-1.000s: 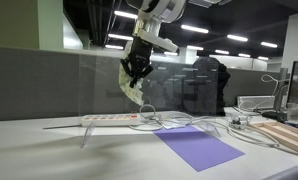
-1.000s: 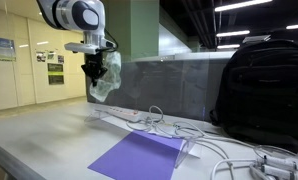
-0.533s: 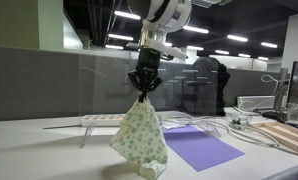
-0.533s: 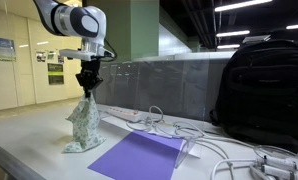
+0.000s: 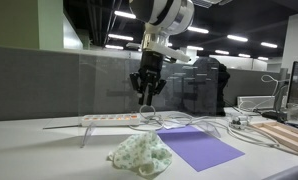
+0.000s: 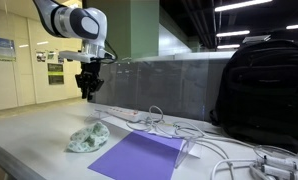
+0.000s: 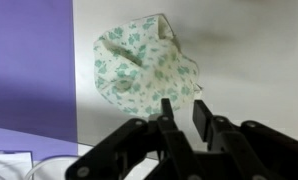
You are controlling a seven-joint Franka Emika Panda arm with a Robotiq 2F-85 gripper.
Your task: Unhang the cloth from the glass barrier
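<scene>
Hand (image 5: 146, 99) hangs open and empty above the cloth (image 5: 141, 155), crumpled on the table (image 5: 39, 150). Cloth is judged light and limp; pinch a raised fold.

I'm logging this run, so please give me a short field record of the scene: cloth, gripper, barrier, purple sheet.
cloth: small pale green-and-white speckled fabric rag, crumpled on the pale table
gripper: black Robotiq gripper, open, empty, roughly above the cloth
barrier: large clear upright glass panel, cloth not hanging on it
sheet: flat purple sheet, beside the cloth; the wrist view shows a strip of bare table between them
</scene>
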